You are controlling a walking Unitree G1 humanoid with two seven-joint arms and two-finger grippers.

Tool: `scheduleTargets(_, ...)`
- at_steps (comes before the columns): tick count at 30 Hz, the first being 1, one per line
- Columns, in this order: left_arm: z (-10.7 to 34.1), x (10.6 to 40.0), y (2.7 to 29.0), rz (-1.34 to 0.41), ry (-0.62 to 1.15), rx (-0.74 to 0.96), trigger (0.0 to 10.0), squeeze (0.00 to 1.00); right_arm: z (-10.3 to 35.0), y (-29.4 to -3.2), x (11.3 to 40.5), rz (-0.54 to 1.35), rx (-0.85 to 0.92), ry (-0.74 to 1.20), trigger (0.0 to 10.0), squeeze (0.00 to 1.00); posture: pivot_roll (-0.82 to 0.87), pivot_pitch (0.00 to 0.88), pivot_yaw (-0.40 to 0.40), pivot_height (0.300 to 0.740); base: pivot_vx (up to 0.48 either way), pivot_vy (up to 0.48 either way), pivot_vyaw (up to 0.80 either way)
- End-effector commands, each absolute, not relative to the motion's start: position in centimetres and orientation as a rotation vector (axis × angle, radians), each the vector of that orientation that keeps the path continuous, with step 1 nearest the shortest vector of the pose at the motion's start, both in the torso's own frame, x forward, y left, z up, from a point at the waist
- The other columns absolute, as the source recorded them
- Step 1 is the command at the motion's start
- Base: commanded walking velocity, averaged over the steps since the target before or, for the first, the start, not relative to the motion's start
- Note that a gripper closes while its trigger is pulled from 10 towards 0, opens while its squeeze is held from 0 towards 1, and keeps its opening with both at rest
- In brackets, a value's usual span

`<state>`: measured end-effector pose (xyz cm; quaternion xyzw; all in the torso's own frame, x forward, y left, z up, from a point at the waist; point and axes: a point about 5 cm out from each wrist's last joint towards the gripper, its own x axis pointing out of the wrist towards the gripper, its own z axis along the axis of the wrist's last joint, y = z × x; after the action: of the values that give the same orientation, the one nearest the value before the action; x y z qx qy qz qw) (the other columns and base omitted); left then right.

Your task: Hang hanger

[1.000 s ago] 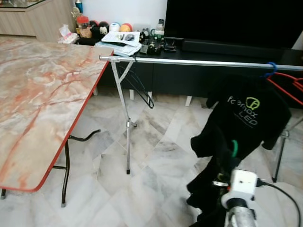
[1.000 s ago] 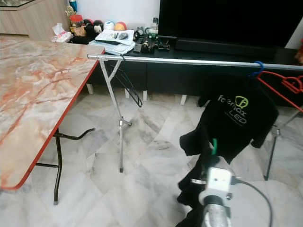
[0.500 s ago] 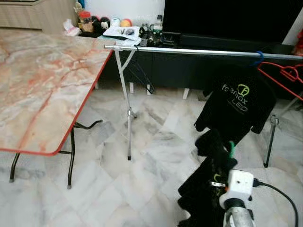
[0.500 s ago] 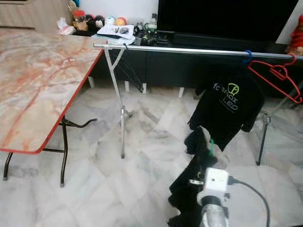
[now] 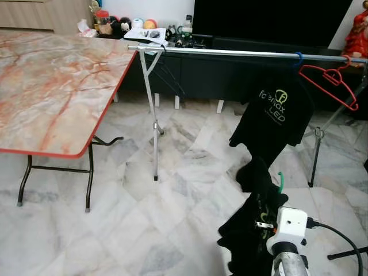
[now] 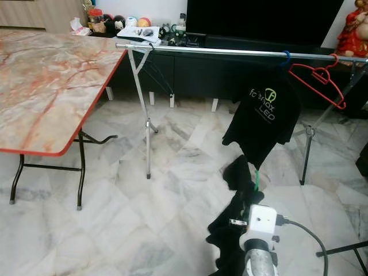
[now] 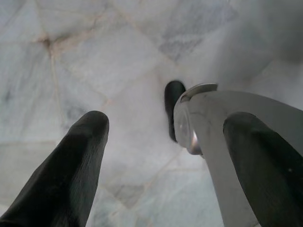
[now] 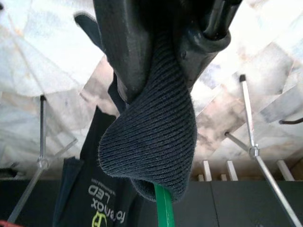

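A green hanger (image 5: 280,179) is carrying a dark knitted garment (image 5: 253,230), which is drooping in folds at the lower right of the head views. The hanger's green hook is sticking up out of the garment's collar (image 8: 156,142), just below the black printed shirt. The right gripper (image 8: 161,42) is clamping the collar between its fingers, low in the frame. The silver rail (image 5: 241,53) is running across the upper part of the frame, well above the hanger.
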<state>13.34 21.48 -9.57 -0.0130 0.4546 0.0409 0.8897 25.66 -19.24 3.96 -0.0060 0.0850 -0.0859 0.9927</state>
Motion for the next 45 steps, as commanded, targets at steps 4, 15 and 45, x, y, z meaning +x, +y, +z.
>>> scheduleTargets(4,-10.3,11.7,20.9,0.075,1.016,-0.042,10.0,0.00,4.1,-19.9,25.6,-0.188,-0.028,0.161,10.0,0.00,-0.04,0.113,-0.019,0.740,-0.301,0.000,0.00)
scheduleTargets(15,-10.3,11.8,20.8,0.072,1.020,-0.035,10.0,0.00,4.0,-20.2,25.7,-0.197,-0.040,0.175,10.0,0.00,-0.04,0.107,-0.017,0.740,-0.157,0.000,0.00)
scheduleTargets(45,-2.4,23.5,22.0,-0.258,0.461,0.288,10.0,0.00,3.9,-20.3,28.7,0.543,-0.363,0.465,10.0,0.00,-0.02,0.061,-0.003,0.740,0.000,0.000,0.00)
